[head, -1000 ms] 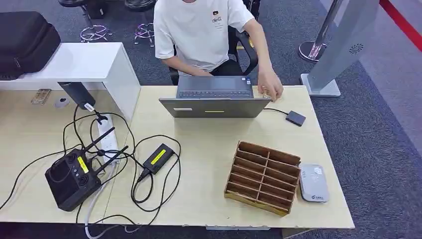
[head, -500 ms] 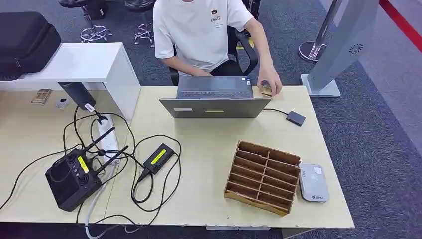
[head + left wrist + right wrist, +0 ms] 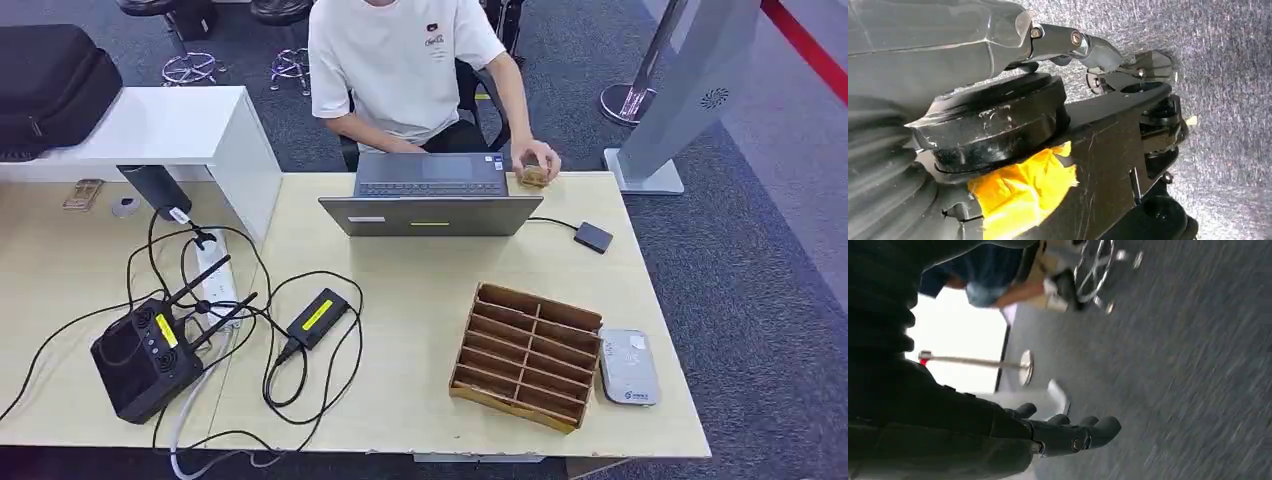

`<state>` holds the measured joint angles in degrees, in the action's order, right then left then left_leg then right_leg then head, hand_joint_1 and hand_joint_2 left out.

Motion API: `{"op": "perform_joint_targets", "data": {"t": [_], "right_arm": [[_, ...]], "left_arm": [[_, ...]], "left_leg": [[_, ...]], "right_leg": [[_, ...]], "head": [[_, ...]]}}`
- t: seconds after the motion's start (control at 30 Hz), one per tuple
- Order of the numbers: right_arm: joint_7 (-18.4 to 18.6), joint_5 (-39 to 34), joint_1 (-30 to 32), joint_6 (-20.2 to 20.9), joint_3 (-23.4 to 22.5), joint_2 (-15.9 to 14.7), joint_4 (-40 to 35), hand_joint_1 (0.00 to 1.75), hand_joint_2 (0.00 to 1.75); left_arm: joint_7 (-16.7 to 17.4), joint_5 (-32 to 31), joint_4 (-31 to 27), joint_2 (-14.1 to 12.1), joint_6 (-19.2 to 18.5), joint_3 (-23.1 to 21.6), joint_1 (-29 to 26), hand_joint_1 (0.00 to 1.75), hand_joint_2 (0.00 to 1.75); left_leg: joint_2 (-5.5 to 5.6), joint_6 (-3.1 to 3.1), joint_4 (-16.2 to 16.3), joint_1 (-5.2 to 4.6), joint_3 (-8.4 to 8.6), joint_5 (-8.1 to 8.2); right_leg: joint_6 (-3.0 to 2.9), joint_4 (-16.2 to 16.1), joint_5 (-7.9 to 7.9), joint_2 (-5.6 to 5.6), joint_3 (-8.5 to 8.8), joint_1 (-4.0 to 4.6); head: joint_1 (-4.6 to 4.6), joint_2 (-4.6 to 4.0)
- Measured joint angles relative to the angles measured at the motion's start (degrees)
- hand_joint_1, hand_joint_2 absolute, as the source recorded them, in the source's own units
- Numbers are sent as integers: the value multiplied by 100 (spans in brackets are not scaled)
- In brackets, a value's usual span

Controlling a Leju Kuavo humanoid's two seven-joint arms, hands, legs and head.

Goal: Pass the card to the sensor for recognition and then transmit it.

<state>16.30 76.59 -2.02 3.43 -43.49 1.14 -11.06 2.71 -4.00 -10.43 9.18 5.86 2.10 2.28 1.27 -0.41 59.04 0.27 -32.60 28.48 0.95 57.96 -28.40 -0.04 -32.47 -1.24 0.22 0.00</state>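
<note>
Right wrist view is showing the right hand (image 3: 1068,432) hanging over grey carpet, its dark fingers (image 3: 1098,427) stretched out and holding nothing. The left hand (image 3: 1098,55) is hanging low too; whether its fingers are apart or curled I cannot tell. Neither hand is reaching over the bench (image 3: 420,300). The sensor (image 3: 629,367) is lying just beside the wooden card rack (image 3: 528,355), near the bench's right edge. No card is plainly visible; a person's hand (image 3: 535,165) beside the laptop (image 3: 430,195) is gripping something small and tan. By my judgement the task is not yet started: picking up, scanning and passing on all remain.
</note>
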Motion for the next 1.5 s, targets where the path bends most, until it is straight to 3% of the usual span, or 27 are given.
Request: {"op": "perform_joint_targets", "data": {"t": [0.13, 0.2, 0.23, 0.37, 0.47, 0.5, 0.63, 0.73, 0.77, 0.87, 0.97, 1.03, 1.1, 1.2, 1.33, 1.43, 1.5], "right_arm": [[53, -55, -19, -42, -107, 517, 37, 0, 0], [18, -79, -24, -72, -162, 682, 42, 0, 0], [14, -103, -28, -116, -186, 732, 39, 0, 175], [117, -192, -39, -598, -298, 856, 35, 0, 175], [272, -346, -41, -1363, -444, 874, 26, 0, 175], [333, -395, -43, -1677, -509, 876, 24, 0, 175], [433, -513, -39, -2376, -739, 846, 2, 0, 175], [451, -573, -34, -2727, -894, 826, -28, 0, 175], [466, -571, -35, -2871, -931, 828, -28, 0, 175], [501, -494, -32, -3132, -999, 872, -28, 0, 175], [499, -258, -37, -2843, -997, 926, -24, 0, 175], [479, -148, -47, -2338, -975, 944, -2, 0, 175], [287, -164, -57, -1530, -969, 961, 9, 0, 175], [-118, -190, -74, -646, -962, 998, 28, 0, 175], [-513, -247, -58, 11, -940, 1036, 35, 0, 175], [-518, -267, -56, -62, -940, 1033, 31, 0, 175], [-471, -297, -59, -261, -942, 1036, 31, 0, 175]], "left_arm": [[18, 105, 0, 18, 192, 72, -5, 0, 175], [300, 120, 0, 26, 385, 125, -5, 0, 175], [471, 133, 0, 31, 503, 145, -11, 0, 175], [850, 116, 0, 28, 1058, 210, -4, 0, 175], [1066, -50, 0, -15, 1747, 241, 12, 0, 175], [1108, -107, 0, -17, 2003, 241, 27, 0, 0], [1156, -264, 0, -134, 3161, 249, -7, 0, 0], [1152, -863, -22, -358, 3407, 406, -139, 0, 0], [1169, -1304, -76, -365, 3418, 526, -194, 0, 175], [1148, -2123, -118, -326, 3280, 1120, -205, 0, 175], [1491, -2120, -92, -282, 2228, 1498, -164, 0, 175], [1814, -2062, -87, -234, 1442, 1665, -145, 0, 175], [1782, -1933, -87, -151, 888, 1814, -141, 0, 175], [1700, -1691, -87, -48, 379, 2014, -112, 0, 175], [1644, -1537, -87, 50, 260, 2284, -98, 0, 175], [1633, -1570, -87, 92, 450, 2357, -86, 0, 175], [1626, -1699, -87, 116, 842, 2385, -73, 0, 175]], "left_leg": [[0, -1, 0, -1, 0, 0], [-1, -2, 0, 0, 0, 0], [-2, -2, 0, 1, 0, 0], [-3, -9, 0, -1, 0, 2], [-5, -9, 0, -2, -1, 2], [-6, -10, 0, -1, -1, 2], [-30, -16, 1, -2, 10, 7], [-29, -17, 0, -1, 11, 6], [-29, -17, 0, 0, 11, 6], [-30, -18, -3, 1, 11, 6], [-33, -18, -3, 1, 11, 6], [-31, -18, -3, -1, 11, 6], [-32, -18, -3, -1, 10, 6], [-31, -18, -2, -3, 11, 6], [-26, -18, -2, -8, 12, 6], [-30, -18, -2, -6, 13, 6], [-29, -18, -2, -5, 12, 6]], "right_leg": [[-1, 2, 0, 0, -1, 0], [-1, 2, 0, 1, 0, 1], [-1, 2, 0, 1, -1, 0], [-1, 2, 0, 1, 1, -2], [-1, 1, 0, 0, 3, -2], [-1, 1, 0, 0, 5, -2], [-5, 1, 3, 25, 2, 0], [-11, 2, -1, 25, -3, 2], [-12, 2, -2, 25, -3, 2], [-18, 5, -5, 25, -2, 4], [-20, 4, -4, 26, -1, 4], [-21, 4, -3, 24, 0, 2], [-21, 4, -2, 25, 0, 2], [-21, 4, -2, 25, 0, 1], [-22, 4, -3, 22, 0, -2], [-22, 4, -3, 26, 0, -1], [-22, 4, -3, 25, 1, 0]], "head": [[7, 0], [9, 0], [0, 0], [0, 0], [2, 0], [7, 0], [4, 0], [4, 0], [4, 0], [9, 0], [4, 0], [4, 0], [7, 0], [4, 0], [4, 0], [2, 0], [4, 0]]}}
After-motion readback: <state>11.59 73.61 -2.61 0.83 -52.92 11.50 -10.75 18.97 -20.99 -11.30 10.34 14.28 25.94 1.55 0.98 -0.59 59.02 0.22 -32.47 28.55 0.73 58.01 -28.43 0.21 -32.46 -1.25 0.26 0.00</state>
